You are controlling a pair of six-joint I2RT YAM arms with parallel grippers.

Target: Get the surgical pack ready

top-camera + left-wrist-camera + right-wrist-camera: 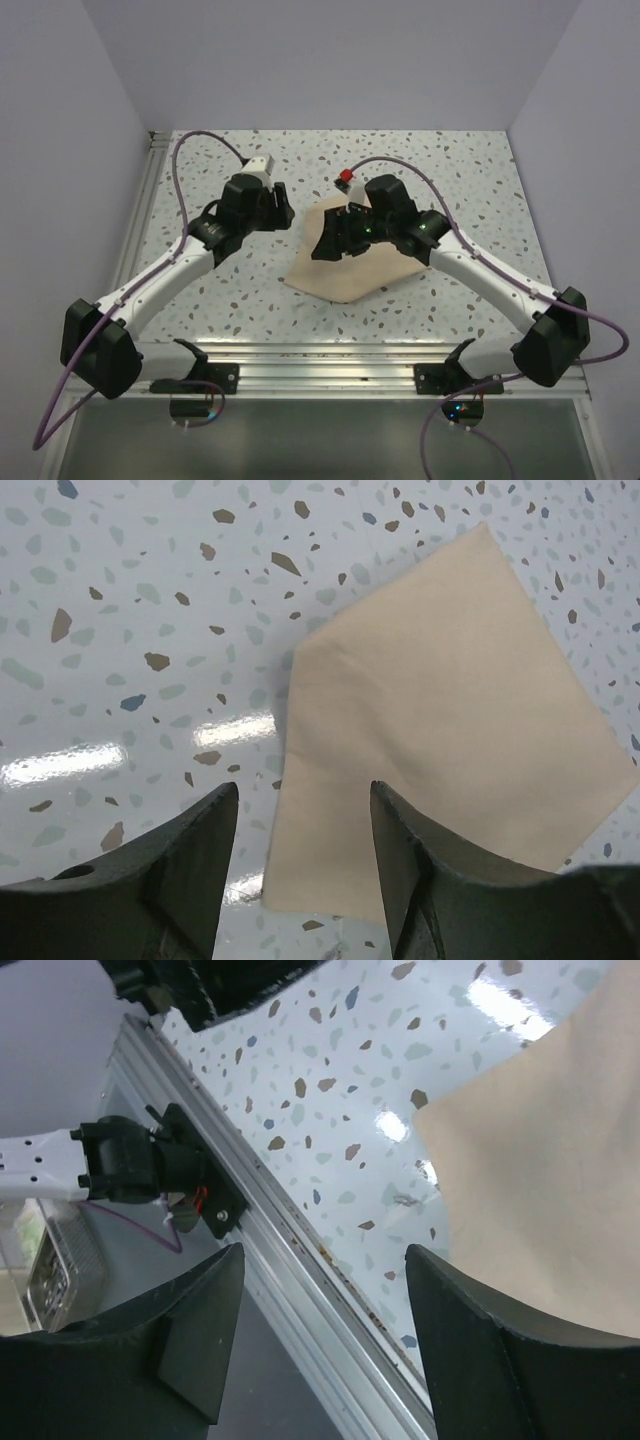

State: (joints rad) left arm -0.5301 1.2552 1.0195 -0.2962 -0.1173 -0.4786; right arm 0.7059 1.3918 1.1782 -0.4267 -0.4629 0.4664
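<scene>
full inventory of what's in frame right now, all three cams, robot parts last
tan cloth: one, tan, flat on the middle of the table.
steel tray: one, grey metal, off the table beyond the rail, mostly hidden; right wrist view only.
table: one, white speckled top, under the cloth.
aluminium rail: one, silver, along the table's near edge.
red item: one, red, by the right wrist; cannot tell if it is part of the arm.
cables: two, purple, one per arm.
left gripper: one, black, open, empty, just left of the cloth.
right gripper: one, black, open, empty, over the cloth.
</scene>
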